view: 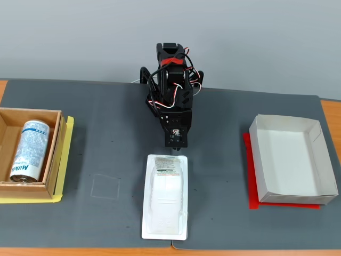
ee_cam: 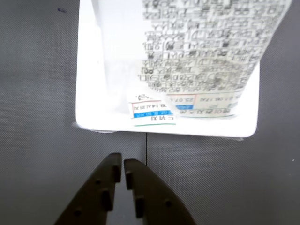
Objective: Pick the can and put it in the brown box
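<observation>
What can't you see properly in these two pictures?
- Wrist view: the white tray is cut off by the top edge, and its label print is too blurred to read.
- Fixed view: the gripper fingertips are hidden under the arm's body.
- Fixed view: the can lettering is too small to read; the brown box is cut off at the left edge.

In the fixed view, the white-and-blue can (view: 29, 151) lies on its side inside the brown box (view: 53, 160) at far left.

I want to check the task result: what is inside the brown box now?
In the fixed view, the can lies on its side inside the brown box. The floor beneath the can is covered, so nothing there can be seen.
</observation>
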Controlling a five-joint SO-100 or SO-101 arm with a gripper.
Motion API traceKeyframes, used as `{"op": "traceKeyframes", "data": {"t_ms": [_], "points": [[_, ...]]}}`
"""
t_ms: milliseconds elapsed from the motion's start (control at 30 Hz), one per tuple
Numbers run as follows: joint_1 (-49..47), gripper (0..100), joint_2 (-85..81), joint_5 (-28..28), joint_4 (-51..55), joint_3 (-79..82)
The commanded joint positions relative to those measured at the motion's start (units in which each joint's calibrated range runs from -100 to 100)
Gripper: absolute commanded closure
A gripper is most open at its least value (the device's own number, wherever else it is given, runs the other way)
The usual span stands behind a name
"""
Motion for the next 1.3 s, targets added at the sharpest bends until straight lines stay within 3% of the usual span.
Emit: {"op": "traceKeyframes", "data": {"t_ms": [0,1267], "points": [[-0.2,99,-0.8,0.1,0.1,-2.9],[-3.4,99,-0.6,-0.1,-0.2,-3.2]]}}
